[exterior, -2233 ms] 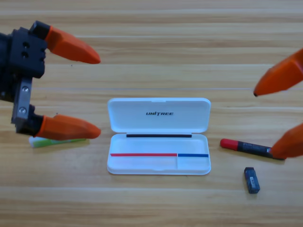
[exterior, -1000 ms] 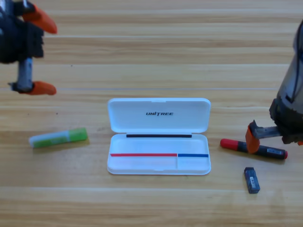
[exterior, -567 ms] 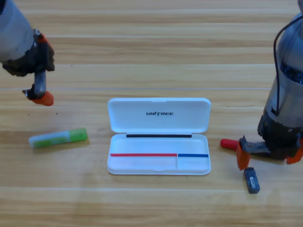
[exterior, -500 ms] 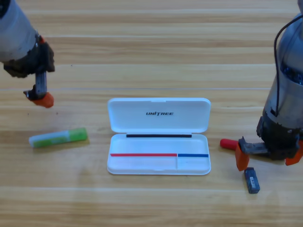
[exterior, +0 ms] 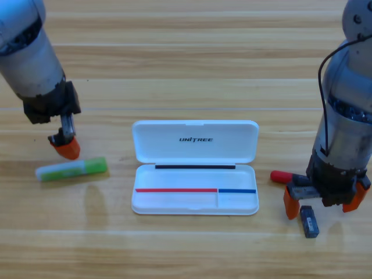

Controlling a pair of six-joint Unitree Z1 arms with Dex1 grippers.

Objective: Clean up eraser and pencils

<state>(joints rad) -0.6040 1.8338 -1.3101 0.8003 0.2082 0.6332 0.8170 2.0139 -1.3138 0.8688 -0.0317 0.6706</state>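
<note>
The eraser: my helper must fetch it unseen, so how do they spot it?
Start at the open white case mid-table and look right. Below the right gripper, near the table's front edge, lies the eraser: a stubby dark block, far shorter than the red-capped pen.

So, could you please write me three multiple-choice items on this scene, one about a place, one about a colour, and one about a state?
1. Where does the eraser lie?
A. inside the case
B. on the table right of the case
C. on the lid

2. What colour is the pencil beside the left gripper?
A. light green and white
B. yellow
C. purple

3. How is the white case?
A. shut
B. upside down
C. open, tray empty

Answers: 1 B, it rests on wood beside the right gripper. 2 A, the green pencil lies just below that gripper. 3 C, the lid stands back and nothing lies in the tray.
</note>
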